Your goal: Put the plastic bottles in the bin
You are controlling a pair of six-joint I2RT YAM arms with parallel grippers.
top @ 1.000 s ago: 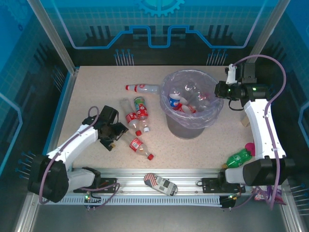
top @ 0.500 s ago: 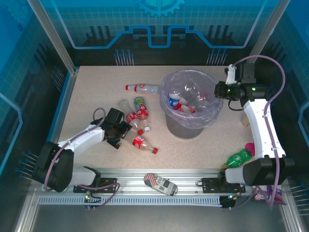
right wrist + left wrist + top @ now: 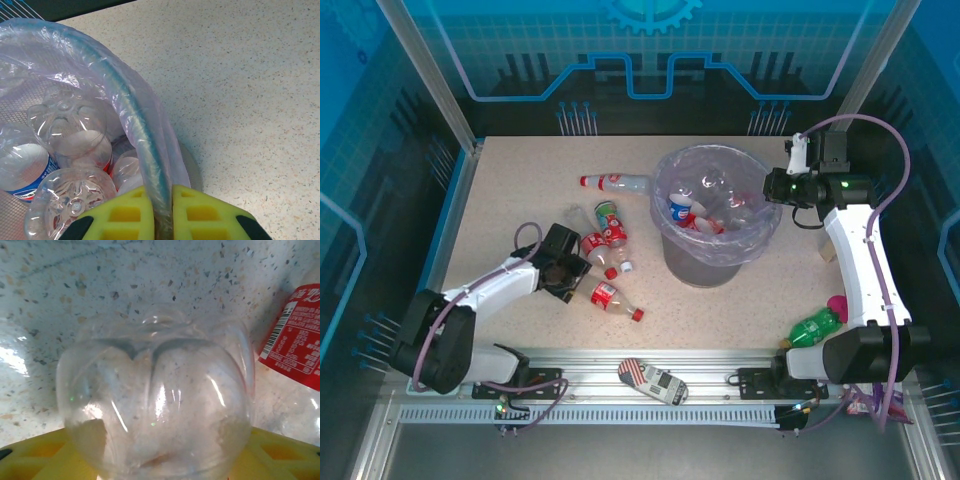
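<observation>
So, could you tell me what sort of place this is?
Probably a robot lab cell or demo booth: a speckled table enclosed by blue printed panels on aluminium posts, with a left arm and a right arm bolted to a rail at its near edge.

Blue translucent walls (image 3: pixel 650 60) enclose a speckled beige surface (image 3: pixel 520 180); aluminium posts (image 3: pixel 425 70) stand at its far corners, a slotted metal rail (image 3: pixel 720 360) along its near edge.

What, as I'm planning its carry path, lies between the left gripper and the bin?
In the top view, a few red-labelled bottles lie between the left gripper and the bin.
</observation>
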